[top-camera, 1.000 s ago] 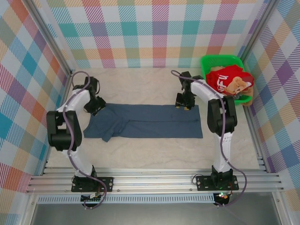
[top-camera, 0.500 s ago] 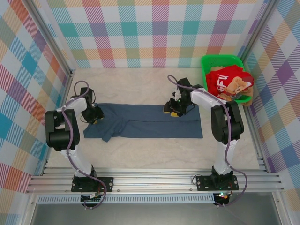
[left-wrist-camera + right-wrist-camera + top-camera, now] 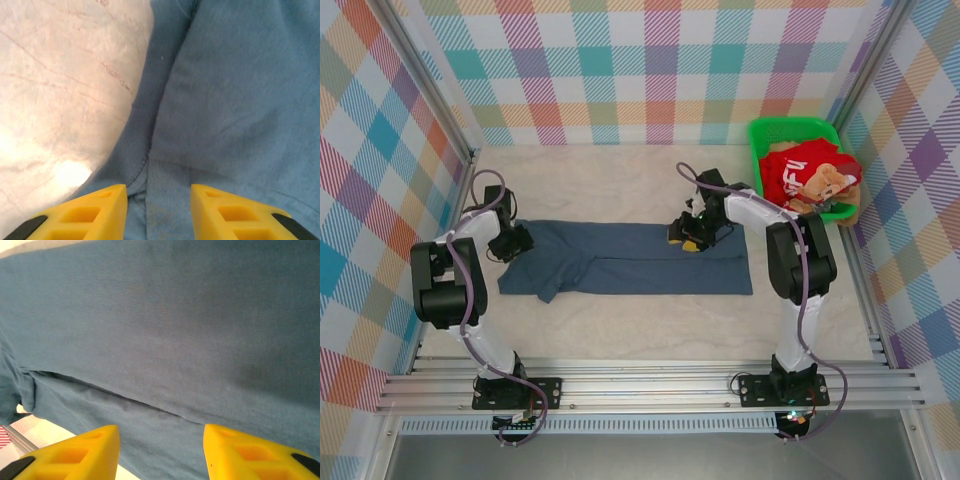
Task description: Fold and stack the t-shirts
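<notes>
While your left claw [image 3: 159, 212] hangs released, the slate-blue t-shirt [image 3: 640, 258] lies just beneath it, its seamed edge under the opening; your right claw [image 3: 161, 452], likewise spread, has the shirt's fold line directly below

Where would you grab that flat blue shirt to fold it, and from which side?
Probably its far long edge, from above. The blue t-shirt lies flat as a long strip, so only an edge can be pinched; the open left gripper and right gripper are over it.
</notes>
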